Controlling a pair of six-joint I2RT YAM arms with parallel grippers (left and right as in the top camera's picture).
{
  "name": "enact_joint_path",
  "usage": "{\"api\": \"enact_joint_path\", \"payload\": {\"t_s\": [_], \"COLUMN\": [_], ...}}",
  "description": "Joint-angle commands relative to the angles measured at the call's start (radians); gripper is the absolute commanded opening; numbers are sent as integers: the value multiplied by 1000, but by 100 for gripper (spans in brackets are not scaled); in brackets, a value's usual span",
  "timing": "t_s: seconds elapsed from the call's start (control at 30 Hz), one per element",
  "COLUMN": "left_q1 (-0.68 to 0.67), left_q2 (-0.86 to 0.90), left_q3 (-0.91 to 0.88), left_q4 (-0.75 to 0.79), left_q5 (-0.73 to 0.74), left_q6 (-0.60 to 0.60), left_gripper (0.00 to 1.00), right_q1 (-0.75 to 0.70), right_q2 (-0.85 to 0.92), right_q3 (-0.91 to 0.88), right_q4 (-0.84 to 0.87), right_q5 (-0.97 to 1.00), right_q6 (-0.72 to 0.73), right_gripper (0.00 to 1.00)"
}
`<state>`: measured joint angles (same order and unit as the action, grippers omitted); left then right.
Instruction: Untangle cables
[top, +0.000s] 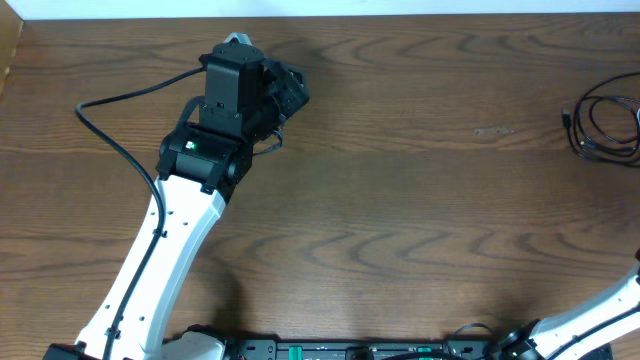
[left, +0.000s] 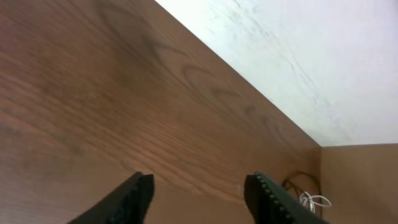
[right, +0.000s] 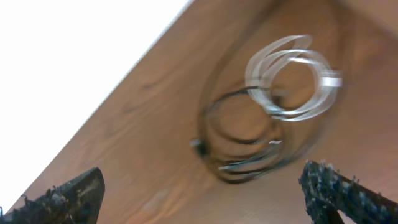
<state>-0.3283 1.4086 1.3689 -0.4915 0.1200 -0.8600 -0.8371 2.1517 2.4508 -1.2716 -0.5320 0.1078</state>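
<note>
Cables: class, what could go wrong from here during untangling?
The white cable and black cable coils overlap, so the open right gripper might close on both and tighten the tangle. The left gripper is far across the table, so a one-sided pull may drag the whole bundle.

From above, the black cable (top: 604, 122) runs off the right edge. The right wrist view is blurry, so it and the white cable (right: 292, 78) are just smeared loops. In the left wrist view both look tiny in the corner, maybe overlapping.
</note>
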Motion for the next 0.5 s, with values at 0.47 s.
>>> {"api": "enact_joint_path", "payload": {"t_s": [0.47], "left_q1": [4], "left_q2": [11], "left_q3": [-22], "left_q4": [-312], "left_q5": [-218], "left_q6": [14], "left_gripper": [92], "right_q1": [623], "right_q2": [-112], "right_q3": [8], "right_q4": [-213], "right_q5": [-10], "right_q6": [-259], "right_gripper": [96]}}
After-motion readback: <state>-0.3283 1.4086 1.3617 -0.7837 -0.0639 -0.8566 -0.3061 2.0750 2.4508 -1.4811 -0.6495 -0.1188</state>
